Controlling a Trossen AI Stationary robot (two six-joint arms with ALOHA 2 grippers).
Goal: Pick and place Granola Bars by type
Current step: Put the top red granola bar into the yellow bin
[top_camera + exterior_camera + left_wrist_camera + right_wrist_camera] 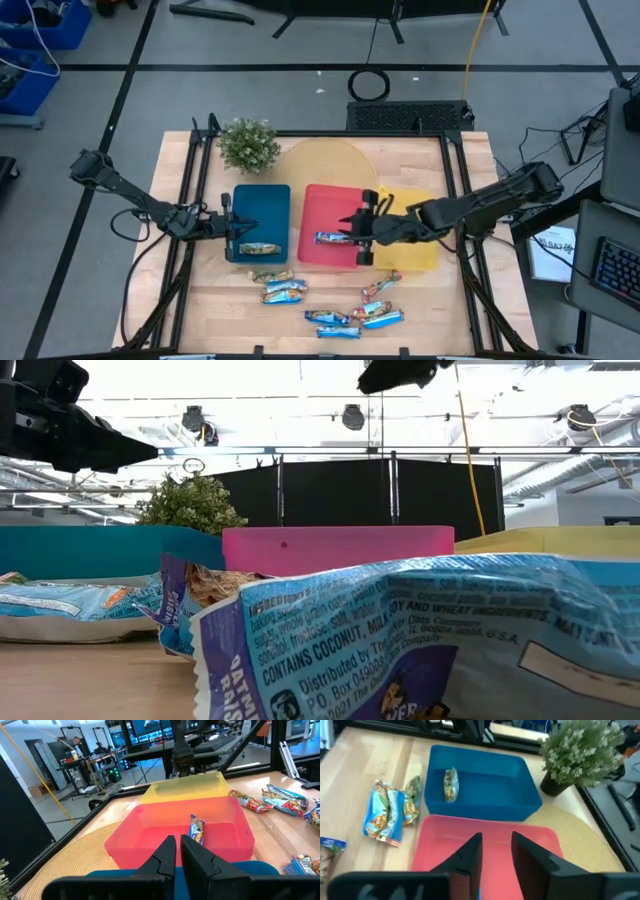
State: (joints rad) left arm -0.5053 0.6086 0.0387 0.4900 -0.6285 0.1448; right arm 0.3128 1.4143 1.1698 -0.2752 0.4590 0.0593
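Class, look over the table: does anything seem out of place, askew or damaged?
Nothing looks damaged or spilled. One bar lies in the blue tray, one bar in the red tray; the yellow tray shows none. The other bars lie loose at mixed angles on the table, unsorted, not odd.

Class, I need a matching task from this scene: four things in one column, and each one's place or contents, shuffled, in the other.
Things:
1. blue tray
2. red tray
3. plant
4. yellow tray

Places:
A. behind the blue tray
B. no bar visible inside
C. holds a bar; right gripper above it
D. holds a bar; left gripper at its edge

Pairs: 1-D, 2-C, 3-A, 4-B
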